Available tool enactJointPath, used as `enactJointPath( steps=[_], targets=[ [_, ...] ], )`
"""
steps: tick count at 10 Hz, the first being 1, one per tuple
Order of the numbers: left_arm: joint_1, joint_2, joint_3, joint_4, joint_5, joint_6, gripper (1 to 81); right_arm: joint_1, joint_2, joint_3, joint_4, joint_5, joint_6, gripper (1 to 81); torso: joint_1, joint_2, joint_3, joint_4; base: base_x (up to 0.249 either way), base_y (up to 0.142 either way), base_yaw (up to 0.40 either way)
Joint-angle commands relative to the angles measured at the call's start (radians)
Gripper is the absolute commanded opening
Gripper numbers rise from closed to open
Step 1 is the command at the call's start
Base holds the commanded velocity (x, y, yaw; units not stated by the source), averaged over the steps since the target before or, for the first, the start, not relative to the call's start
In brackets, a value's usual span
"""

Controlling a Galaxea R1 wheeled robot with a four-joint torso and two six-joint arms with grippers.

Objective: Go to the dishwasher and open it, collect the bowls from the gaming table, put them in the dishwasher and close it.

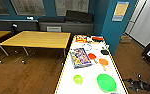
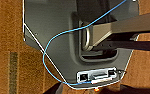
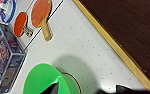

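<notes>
I'm parked at the near end of the long white surface. Right tool sits low at its right edge, just beside the big green bowl; can't tell whether it's apart or together. On the right wrist view that bowl sits right under the camera, nothing clamped that I can see. Small green bowl is to the big one's left, apart from it. Further up: two orange-red paddles, side by side, and a colourful game box left of them. More boxes near the far end. A wooden table stands off left on the wood floor. Left wrist view shows only robot body over floor; left tool state: can't tell.
</notes>
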Motion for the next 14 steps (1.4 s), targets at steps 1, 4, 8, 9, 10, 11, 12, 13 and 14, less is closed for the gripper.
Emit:
enactJointPath(
  steps=[1,4,8,9,10,11,12,13,14],
  targets=[
    [-0.011,-0.007,0.002,-0.006,0.067,-0.001,81.1,0.124,0.039,-0.091,0.027,-0.079,0.016,81.1,0.0,0.0,0.0,0.0,0.0,0.0,0.0],
    [-0.01,-0.008,0.002,-0.006,0.067,-0.001,81.1,0.119,0.139,-0.142,0.022,-0.079,0.016,81.1,0.0,0.0,0.0,0.0,0.0,0.0,0.0],
    [-0.01,-0.008,0.002,-0.008,0.067,-0.001,81.1,0.096,0.231,-0.194,0.022,-0.077,0.016,81.1,0.001,0.001,-0.001,0.0,0.0,0.0,0.0],
    [-0.01,-0.008,0.002,-0.008,0.068,-0.001,81.1,0.087,0.251,-0.215,0.022,-0.077,0.016,81.1,0.001,0.001,-0.001,0.0,0.0,0.0,0.0],
    [-0.01,-0.008,0.002,-0.008,0.07,-0.001,81.1,0.083,0.272,-0.243,0.024,-0.077,0.016,81.1,0.001,0.001,-0.001,0.0,0.0,0.0,0.0],
    [-0.01,-0.01,0.002,-0.008,0.07,-0.001,81.1,0.083,0.288,-0.272,0.026,-0.079,0.016,81.1,0.001,0.001,-0.001,0.0,0.0,0.0,0.0],
    [-0.007,-0.01,0.002,-0.008,0.07,-0.001,81.1,0.084,0.294,-0.283,0.027,-0.079,0.02,81.1,0.001,0.001,-0.001,0.0,0.0,0.0,0.0],
    [-0.004,-0.013,0.002,-0.008,0.07,-0.001,81.1,0.089,0.293,-0.272,0.03,-0.077,0.022,1.0,0.001,0.001,-0.002,0.0,0.0,0.0,0.0],
    [-0.002,-0.015,0.002,-0.01,0.068,-0.001,81.1,0.092,0.282,-0.251,0.043,-0.079,0.039,1.0,0.001,0.001,-0.002,0.0,0.0,0.0,0.0]
  ],
)
